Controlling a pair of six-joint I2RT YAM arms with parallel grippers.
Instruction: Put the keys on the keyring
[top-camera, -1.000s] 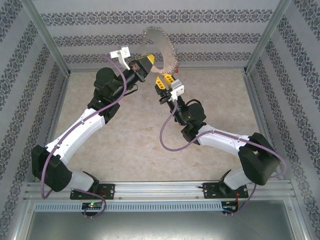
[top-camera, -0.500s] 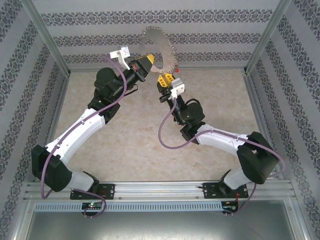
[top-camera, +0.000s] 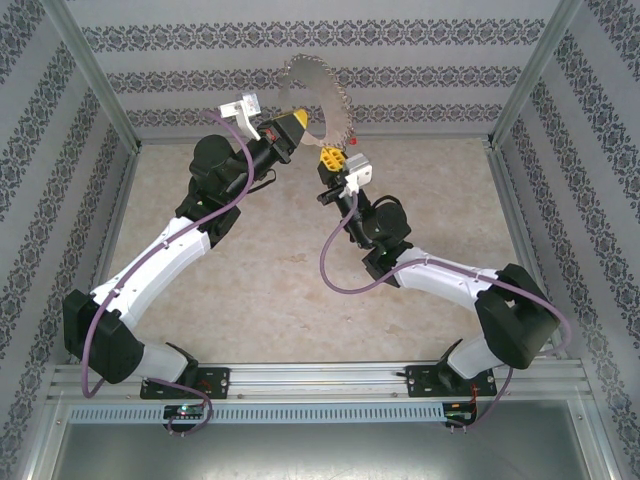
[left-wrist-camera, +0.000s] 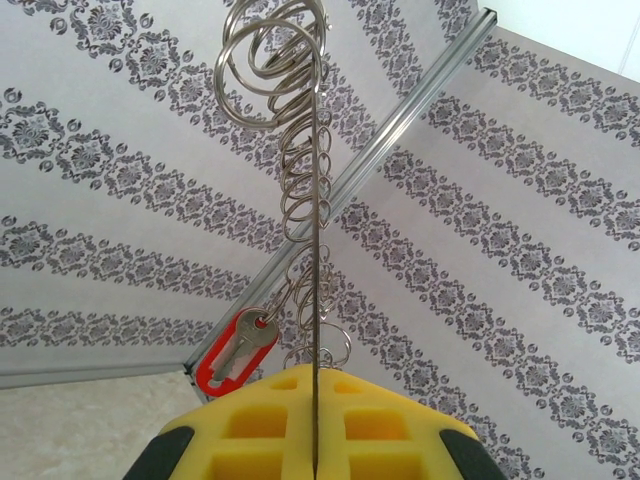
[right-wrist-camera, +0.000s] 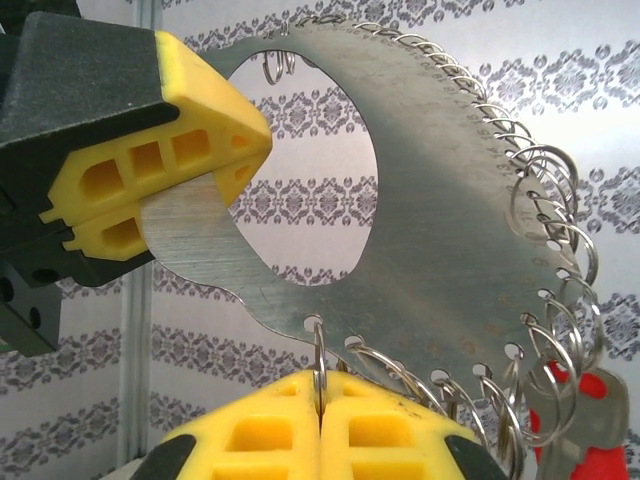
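**Both arms in mid-air over the table, seen from the near edge outward.**

Nearest are the two arm bases, and beyond them lies the beige marbled table top (top-camera: 280, 290), with both arms reaching up and away from it.

- **Right gripper** (right-wrist-camera: 320, 390), yellow-padded: its jaws are pressed together on one small wire split ring (right-wrist-camera: 319, 350), which hangs from the lower rim of the keyring.
- **Keyring** (right-wrist-camera: 440, 230): a flat, silvery sheet-metal disc with a large off-centre opening. Punched holes run along its edge, each carrying a split ring. It is held aloft, clear of the table.
- **Left gripper** (left-wrist-camera: 315, 385), just past the right one: its jaws are clamped on the plate's narrow arm. In its own wrist view the plate stands edge-on between the pads.
- **Silver key beside a red tag** (left-wrist-camera: 240, 350): it dangles from a rim ring low on the plate.
- **Patterned back wall** (top-camera: 450, 80): this lies farthest from the bases.

**Handling (judgement).**

- The plate looks stiff, light and smooth, so it is likely to slip unless pinched across its flat faces near the rim.
- The split rings appear thin and springy and hang loose. They are best taken across the coil, as the right gripper has this one, and they may twist out of the pads.
- The keys are tiny and are best held by the head.
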